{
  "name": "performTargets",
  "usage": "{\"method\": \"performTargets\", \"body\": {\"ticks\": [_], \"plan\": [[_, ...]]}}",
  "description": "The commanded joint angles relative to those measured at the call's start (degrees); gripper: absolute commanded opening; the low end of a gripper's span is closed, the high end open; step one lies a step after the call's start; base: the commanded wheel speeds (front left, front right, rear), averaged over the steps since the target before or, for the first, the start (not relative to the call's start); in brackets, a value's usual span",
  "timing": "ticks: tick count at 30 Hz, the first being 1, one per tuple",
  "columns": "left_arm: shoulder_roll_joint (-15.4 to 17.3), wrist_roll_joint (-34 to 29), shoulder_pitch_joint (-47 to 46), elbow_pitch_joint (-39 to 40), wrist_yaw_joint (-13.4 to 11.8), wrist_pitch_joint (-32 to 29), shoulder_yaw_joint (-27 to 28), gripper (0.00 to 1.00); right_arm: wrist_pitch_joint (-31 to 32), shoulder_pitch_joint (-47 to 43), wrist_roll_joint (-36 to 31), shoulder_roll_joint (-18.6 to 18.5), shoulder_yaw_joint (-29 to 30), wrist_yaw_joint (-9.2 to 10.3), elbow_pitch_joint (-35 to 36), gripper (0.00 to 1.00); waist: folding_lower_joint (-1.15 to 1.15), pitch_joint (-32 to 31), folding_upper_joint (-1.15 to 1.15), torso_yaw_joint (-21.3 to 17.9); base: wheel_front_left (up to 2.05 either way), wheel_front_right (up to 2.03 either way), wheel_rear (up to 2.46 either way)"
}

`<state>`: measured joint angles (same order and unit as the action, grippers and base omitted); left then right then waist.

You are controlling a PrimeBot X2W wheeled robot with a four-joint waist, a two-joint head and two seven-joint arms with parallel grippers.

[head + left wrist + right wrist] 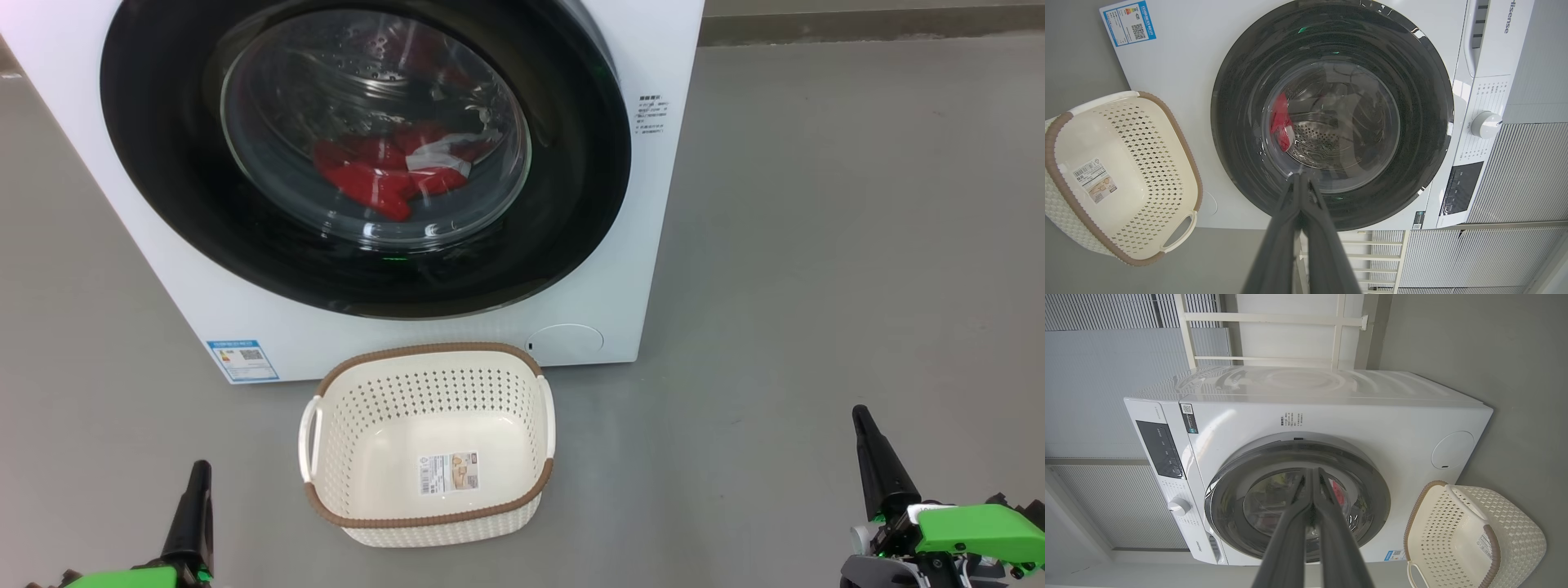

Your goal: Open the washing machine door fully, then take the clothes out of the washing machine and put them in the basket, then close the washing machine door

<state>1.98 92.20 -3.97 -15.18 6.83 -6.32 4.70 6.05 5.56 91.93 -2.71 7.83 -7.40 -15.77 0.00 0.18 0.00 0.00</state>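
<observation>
Head view: the door (163,163) is sitting shut at upper centre. Left gripper (199,474) and right gripper (862,420) are hanging below it, pinched empty, left looking nearer.

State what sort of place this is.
Probably a laundry corner or utility room, perhaps a test set-up: a white front-loading washing machine stands on a bare grey floor, a perforated basket sits before it, and pale ribbed wall panels run behind.
</observation>
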Motion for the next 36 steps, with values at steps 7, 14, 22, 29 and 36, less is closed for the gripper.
{"method": "performTargets", "body": {"ticks": [7,14,22,29,36], "plan": [[0.89,-0.02,-2.21,1.15,0.66,-0.15,1.80,0.00,0.42,0.63,0.26,-0.17,-1.33,-0.09,1.75,0.00,0.00,0.00,0.00,0.00,0.00,0.00,0.00],[0.89,-0.02,-2.21,1.15,0.66,-0.15,1.80,0.00,0.42,0.63,0.26,-0.17,-1.33,-0.09,1.75,0.00,0.00,0.00,0.00,0.00,0.00,0.00,0.00],[0.89,-0.02,-2.21,1.15,0.66,-0.15,1.80,0.00,0.42,0.63,0.26,-0.17,-1.33,-0.09,1.75,0.00,0.00,0.00,0.00,0.00,0.00,0.00,0.00],[0.89,-0.02,-2.21,1.15,0.66,-0.15,1.80,0.00,0.42,0.63,0.26,-0.17,-1.33,-0.09,1.75,0.00,0.00,0.00,0.00,0.00,0.00,0.00,0.00],[0.89,-0.02,-2.21,1.15,0.66,-0.15,1.80,0.00,0.42,0.63,0.26,-0.17,-1.33,-0.09,1.75,0.00,0.00,0.00,0.00,0.00,0.00,0.00,0.00]]}}
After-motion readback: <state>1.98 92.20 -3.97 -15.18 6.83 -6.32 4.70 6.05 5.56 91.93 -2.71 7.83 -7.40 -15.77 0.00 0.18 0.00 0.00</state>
